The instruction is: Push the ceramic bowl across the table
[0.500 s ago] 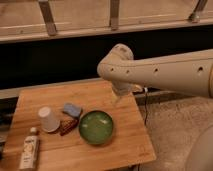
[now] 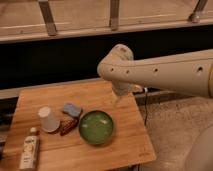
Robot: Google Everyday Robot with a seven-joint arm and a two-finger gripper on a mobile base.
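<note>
The green ceramic bowl [image 2: 96, 127] sits on the wooden table [image 2: 125, 145], right of centre and about midway between the front and back edges. My cream arm reaches in from the right, and its wrist bends down over the table's far right part. My gripper [image 2: 118, 99] hangs above the tabletop, behind and a little to the right of the bowl, and is apart from it.
An upturned white paper cup [image 2: 49, 120] stands left of the bowl. A blue sponge [image 2: 72, 109] and a brown-red packet [image 2: 67, 125] lie between them. A bottle [image 2: 30, 151] lies at the front left corner. A dark wall and railing run behind the table.
</note>
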